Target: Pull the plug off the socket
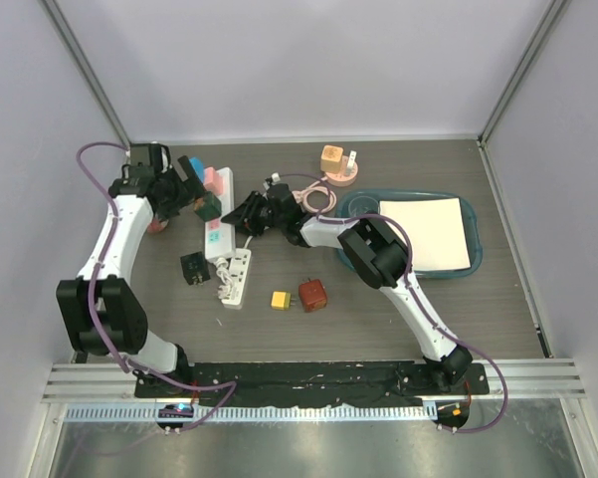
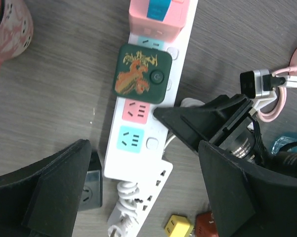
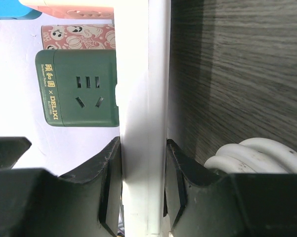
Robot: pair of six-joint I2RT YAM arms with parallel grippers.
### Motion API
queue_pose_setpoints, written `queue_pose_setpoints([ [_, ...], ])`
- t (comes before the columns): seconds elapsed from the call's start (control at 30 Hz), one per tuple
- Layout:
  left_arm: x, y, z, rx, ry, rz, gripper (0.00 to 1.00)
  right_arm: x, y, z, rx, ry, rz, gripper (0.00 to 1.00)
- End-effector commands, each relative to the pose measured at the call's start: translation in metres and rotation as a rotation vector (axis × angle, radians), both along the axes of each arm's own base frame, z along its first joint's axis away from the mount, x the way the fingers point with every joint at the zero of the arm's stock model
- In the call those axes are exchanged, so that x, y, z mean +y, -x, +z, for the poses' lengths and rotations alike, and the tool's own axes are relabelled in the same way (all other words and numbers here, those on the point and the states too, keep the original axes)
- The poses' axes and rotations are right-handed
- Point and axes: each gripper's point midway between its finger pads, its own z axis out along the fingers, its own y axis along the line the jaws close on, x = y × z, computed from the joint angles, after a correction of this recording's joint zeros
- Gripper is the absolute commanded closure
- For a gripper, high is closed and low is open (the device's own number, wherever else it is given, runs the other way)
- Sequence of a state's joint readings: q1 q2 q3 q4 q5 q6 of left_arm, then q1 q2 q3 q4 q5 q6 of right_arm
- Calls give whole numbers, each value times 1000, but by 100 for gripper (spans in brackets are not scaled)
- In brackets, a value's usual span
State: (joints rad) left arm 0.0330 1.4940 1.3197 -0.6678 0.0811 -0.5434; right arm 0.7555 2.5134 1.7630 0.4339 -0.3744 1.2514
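A long white power strip (image 1: 219,234) lies at the centre left. A dark green cube plug (image 1: 207,206) with a gold dragon print sits in it, and shows in the left wrist view (image 2: 142,74) and the right wrist view (image 3: 79,86). A pink adapter (image 2: 155,15) sits in the socket beyond it. My left gripper (image 2: 143,197) is open wide and empty above the strip (image 2: 138,138), short of the green plug. My right gripper (image 3: 142,192) is shut on the strip's (image 3: 143,123) edge and shows as a black shape (image 2: 202,123) beside it.
A second small white strip with a coiled cord (image 1: 234,279), a black socket cube (image 1: 194,267), a yellow plug (image 1: 280,299) and a red-brown plug (image 1: 312,295) lie nearer. A blue tray (image 1: 473,254) with white paper is at right. A pink cable (image 1: 318,197) lies behind.
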Motion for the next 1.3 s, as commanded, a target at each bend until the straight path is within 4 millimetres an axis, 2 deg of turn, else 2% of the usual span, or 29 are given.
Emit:
queue_pose_setpoints([
  [0.0, -5, -25, 7, -55, -14, -79, 8, 10, 12, 129, -153, -250, 66, 99],
  [0.17, -13, -32, -11, -35, 14, -115, 11, 10, 13, 136, -161, -248, 72, 99],
  [0.47, -9, -37, -47, 34, -3, -126, 13, 11, 22, 141, -167, -285, 109, 99],
  [0.83, -11, -38, -63, 75, 3, -143, 16, 13, 40, 146, -165, -328, 150, 99],
  [1.13, -10, -35, -68, 95, -2, -143, 28, 10, 45, 153, -173, -347, 149, 99],
  [1.27, -13, -35, -69, 99, 7, -152, 44, 12, 46, 151, -172, -345, 149, 99],
])
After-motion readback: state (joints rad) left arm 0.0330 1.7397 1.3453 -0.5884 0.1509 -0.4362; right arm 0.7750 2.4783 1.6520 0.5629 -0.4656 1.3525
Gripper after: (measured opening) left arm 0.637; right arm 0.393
